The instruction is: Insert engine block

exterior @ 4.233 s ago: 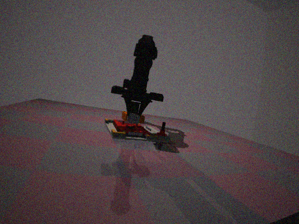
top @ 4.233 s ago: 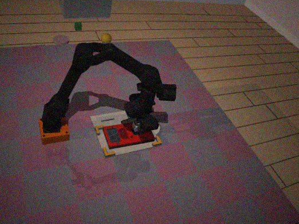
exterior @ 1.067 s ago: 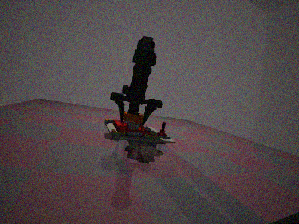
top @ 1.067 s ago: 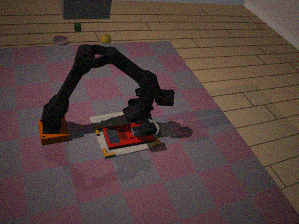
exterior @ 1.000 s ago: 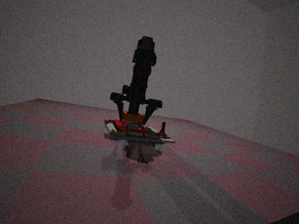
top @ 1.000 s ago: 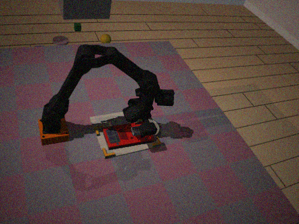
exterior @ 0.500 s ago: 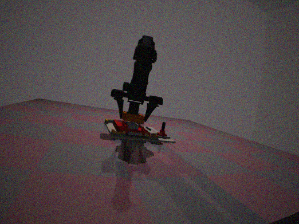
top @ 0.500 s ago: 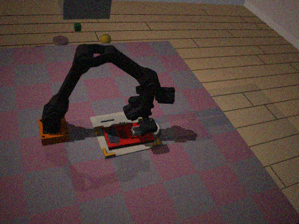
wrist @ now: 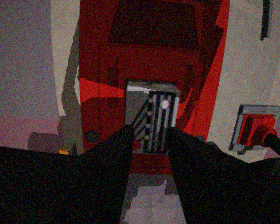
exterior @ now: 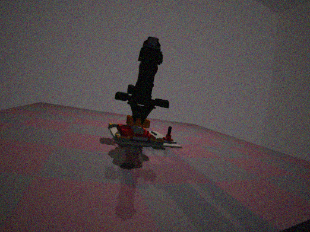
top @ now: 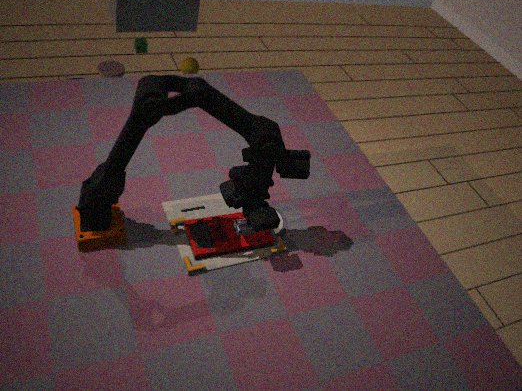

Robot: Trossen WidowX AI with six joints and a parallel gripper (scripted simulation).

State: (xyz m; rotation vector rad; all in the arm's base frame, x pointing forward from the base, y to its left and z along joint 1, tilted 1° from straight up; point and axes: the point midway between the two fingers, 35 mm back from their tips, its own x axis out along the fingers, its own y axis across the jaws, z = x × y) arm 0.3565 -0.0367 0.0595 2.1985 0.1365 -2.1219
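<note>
The red car body (top: 230,245) (exterior: 123,130) (wrist: 102,120) lies on a pale board. The grey engine block (top: 241,226) (exterior: 138,129) (wrist: 164,117) sits in its opening, dark slats and a light round spot facing up. A strip of the block's far side still shows in the wrist view; how deep it sits cannot be told. The rib and slot are not clear. My gripper (exterior: 139,118) (wrist: 150,132) is partly open, its fingertips apart by less than the block's width. They are just above the block, with nothing held; contact cannot be told.
The pale board (top: 175,205) has yellow corner brackets (top: 195,269). A red piece with a dark post (exterior: 169,133) (wrist: 257,131) stands beside the car body. My orange base (top: 100,239) is at the left. A grey bin (top: 157,10), a yellow ball (top: 189,65) and a green block (top: 141,45) are far behind.
</note>
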